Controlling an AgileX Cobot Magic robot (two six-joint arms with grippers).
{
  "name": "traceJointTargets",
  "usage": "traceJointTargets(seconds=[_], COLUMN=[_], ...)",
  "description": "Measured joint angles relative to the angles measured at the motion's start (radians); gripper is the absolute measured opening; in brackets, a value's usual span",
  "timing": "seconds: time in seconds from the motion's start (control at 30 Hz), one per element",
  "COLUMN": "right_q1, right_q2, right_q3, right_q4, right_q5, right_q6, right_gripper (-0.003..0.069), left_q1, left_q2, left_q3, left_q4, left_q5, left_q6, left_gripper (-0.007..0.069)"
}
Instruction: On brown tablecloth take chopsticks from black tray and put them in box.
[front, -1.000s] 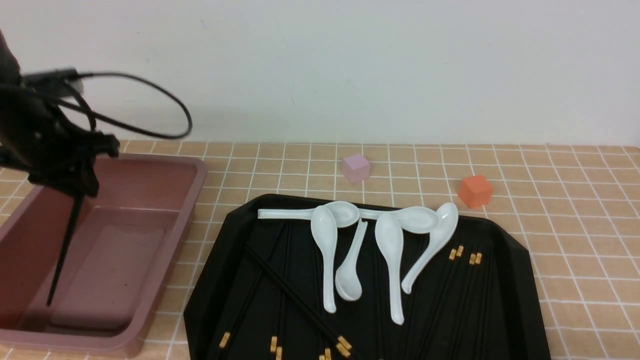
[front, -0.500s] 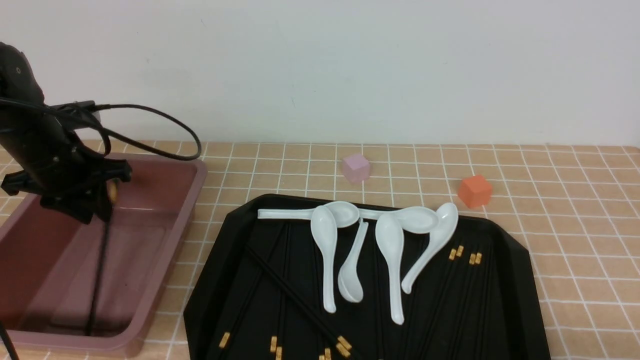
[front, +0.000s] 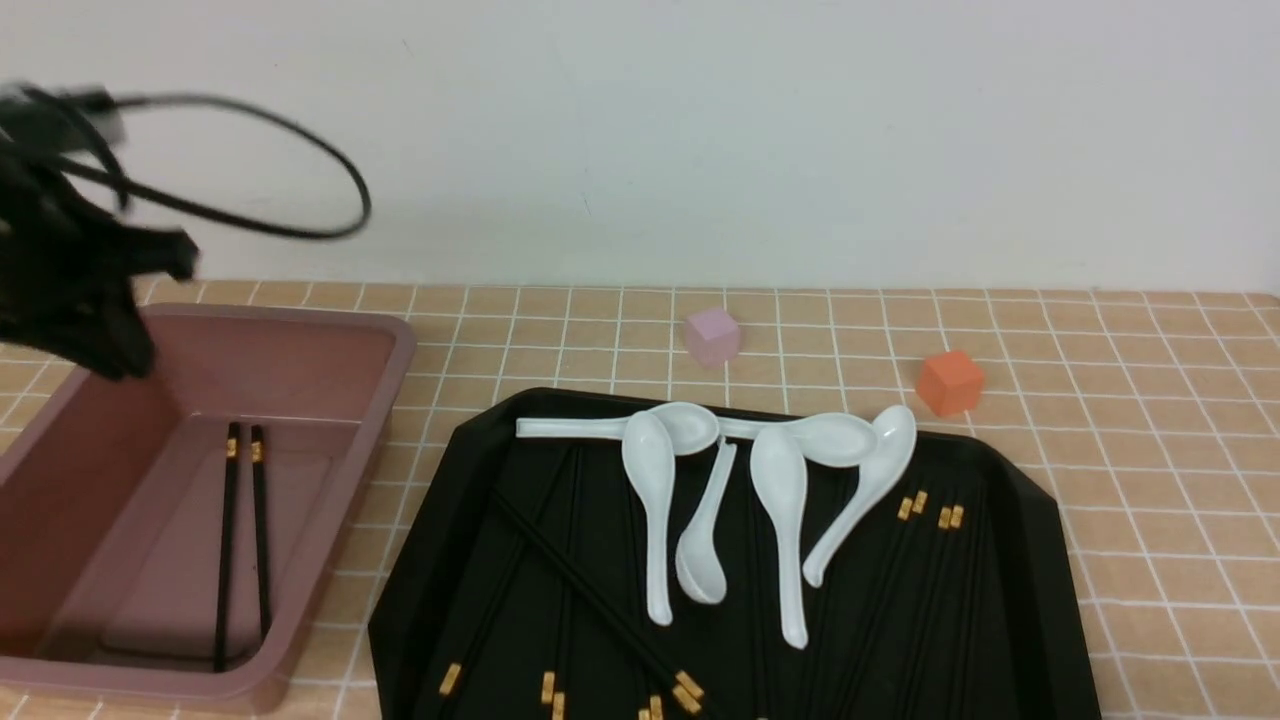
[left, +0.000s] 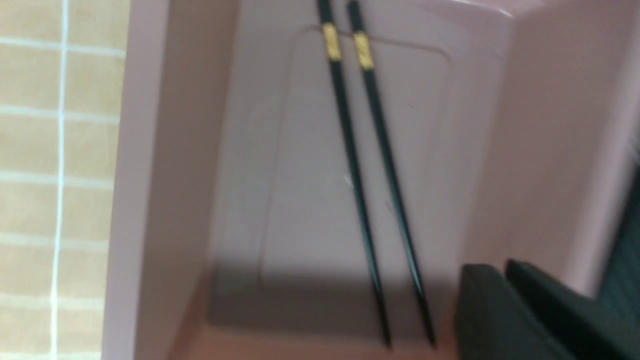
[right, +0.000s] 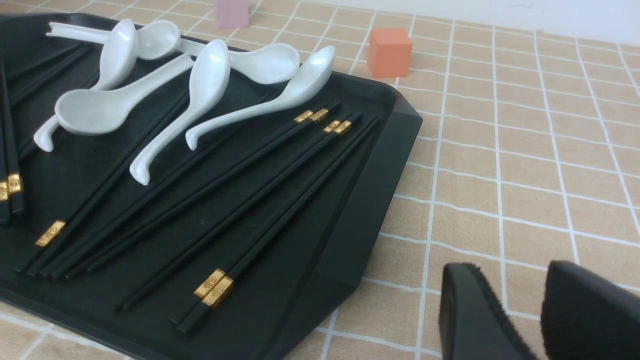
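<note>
Two black chopsticks (front: 245, 540) with gold bands lie side by side on the floor of the pink-brown box (front: 400, 340); they also show in the left wrist view (left: 365, 165). My left gripper (front: 110, 350) hangs above the box's far left part, its jaws together and empty (left: 505, 270). Several more chopsticks (front: 920, 570) lie on the black tray (front: 1040, 510), at its right side and front left. My right gripper (right: 510, 285) is open and empty over the brown tablecloth (front: 1150, 450), beside the tray's right edge (right: 370, 200). It is out of the front view.
Several white soup spoons (front: 650, 500) lie across the tray's far half, some over chopsticks. A pink cube (front: 712, 336) and an orange cube (front: 950, 381) stand on the cloth behind the tray. A black cable loops off the left arm.
The chopsticks that my left gripper held upright in the box now lie flat on its floor. The left gripper has let go and risen up and to the left.
</note>
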Motion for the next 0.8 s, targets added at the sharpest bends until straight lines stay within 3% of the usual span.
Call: traceJointTargets(seconds=[0.17, 0.3, 0.43, 0.67, 0.8], right_q1=[0.0, 0.0, 0.0, 0.0, 0.0], right_q2=[0.0, 0.0, 0.0, 0.0, 0.0], right_q3=[0.0, 0.0, 0.0, 0.0, 0.0], right_q4=[0.0, 0.0, 0.0, 0.0, 0.0], right_q5=[0.0, 0.0, 0.0, 0.0, 0.0], right_q6=[0.0, 0.0, 0.0, 0.0, 0.0], right_gripper=[0.024, 0.024, 0.024, 0.024, 0.024], left_q1=[0.0, 0.0, 0.0, 0.0, 0.0], left_q2=[-0.194, -0.466, -0.703, -1.259, -1.513], left_q3=[0.088, 0.29, 0.512, 1.012, 1.158], left_q4=[-0.026, -0.083, -0.227, -0.557, -0.647], left_q5=[0.015, -0.014, -0.169, -0.506, -0.63], left_q6=[0.015, 0.017, 0.046, 0.223, 0.244], left_gripper=[-0.0013, -0.0013, -0.0013, -0.0013, -0.0013])
